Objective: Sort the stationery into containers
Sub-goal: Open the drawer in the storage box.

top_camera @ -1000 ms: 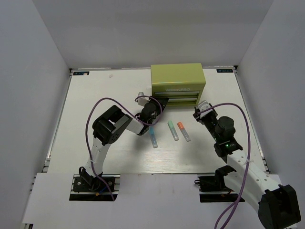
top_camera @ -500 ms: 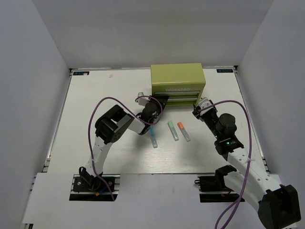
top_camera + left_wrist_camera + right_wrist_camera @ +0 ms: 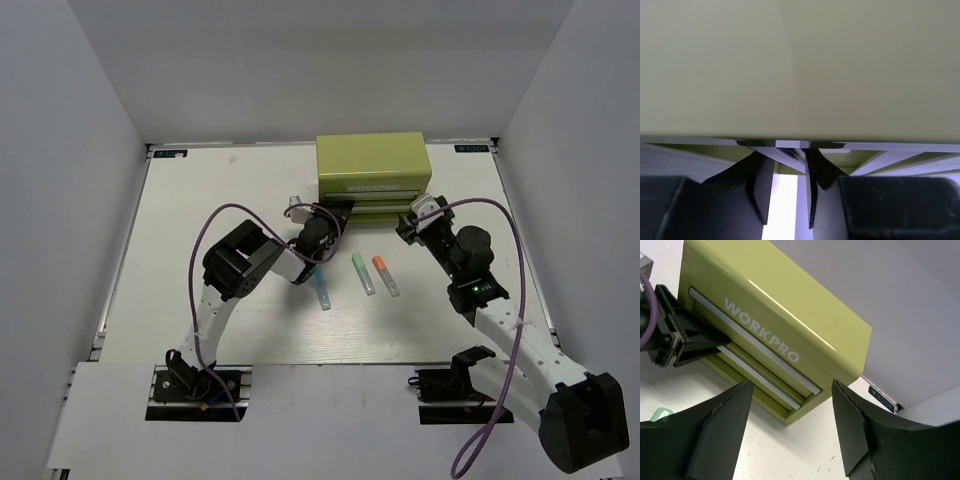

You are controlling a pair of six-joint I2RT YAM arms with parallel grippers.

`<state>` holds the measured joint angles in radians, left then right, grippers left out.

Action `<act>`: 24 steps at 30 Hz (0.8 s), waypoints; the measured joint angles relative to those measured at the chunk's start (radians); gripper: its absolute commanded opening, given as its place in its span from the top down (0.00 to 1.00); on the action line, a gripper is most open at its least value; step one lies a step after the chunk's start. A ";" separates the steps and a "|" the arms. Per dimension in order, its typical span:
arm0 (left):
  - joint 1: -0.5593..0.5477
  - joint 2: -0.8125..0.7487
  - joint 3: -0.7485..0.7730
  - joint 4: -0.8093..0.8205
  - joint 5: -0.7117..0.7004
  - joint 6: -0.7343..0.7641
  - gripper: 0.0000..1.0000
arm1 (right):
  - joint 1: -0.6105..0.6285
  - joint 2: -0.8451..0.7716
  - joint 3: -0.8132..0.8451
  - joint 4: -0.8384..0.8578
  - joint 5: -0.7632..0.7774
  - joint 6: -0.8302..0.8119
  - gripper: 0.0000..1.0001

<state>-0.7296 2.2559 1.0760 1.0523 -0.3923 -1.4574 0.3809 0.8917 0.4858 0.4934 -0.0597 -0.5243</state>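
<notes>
Left arm rises from its base at lower left of the top view, elbow folded mid-left, forearm running right to the olive-green tool chest (image 3: pixel 372 160). The left gripper (image 3: pixel 337 212) is nosed in at the left end of the chest front. In the wrist view its two fingers (image 3: pixel 761 186) sit close together with a slim gap, tips up against a pale drawer rail; cannot tell whether they pinch it. Right arm climbs from lower right and leans up-left, with the right gripper (image 3: pixel 416 213) just off the chest's front right corner. Its fingers are spread wide with nothing between them, and the chest front is framed in the gap. Count: one chest, upper centre of the table (image 3: pixel 200 200), with pale lettering (image 3: pixel 762 332) on its front. Two drawers are stacked below the lettering, marked by an upper rail (image 3: pixel 782 362) and a lower rail (image 3: pixel 765 382). Three short clear markers lie on the table in front of the chest, between the two arms, centre of frame and apart from one another: blue-capped marker (image 3: pixel 321 287) leftmost, just beside the left wrist; green-capped marker (image 3: pixel 362 272) in the middle; orange-capped marker (image 3: pixel 385 275) on the right. Caps point toward the chest. Two purple cables, one looped over each arm.
</notes>
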 measured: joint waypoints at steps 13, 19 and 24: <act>0.002 0.011 -0.023 0.051 0.016 -0.021 1.00 | 0.000 0.245 0.250 -0.014 -0.015 0.047 0.29; -0.003 0.010 -0.062 0.102 0.033 -0.028 1.00 | 0.000 0.360 0.351 -0.032 -0.021 0.053 0.29; -0.003 0.010 -0.075 0.122 0.042 -0.031 1.00 | 0.000 0.433 0.405 -0.049 -0.022 0.058 0.29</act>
<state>-0.7330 2.2658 1.0008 1.1748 -0.3508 -1.4883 0.3809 1.3251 0.8906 0.4442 -0.0814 -0.4660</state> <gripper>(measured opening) 0.364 0.704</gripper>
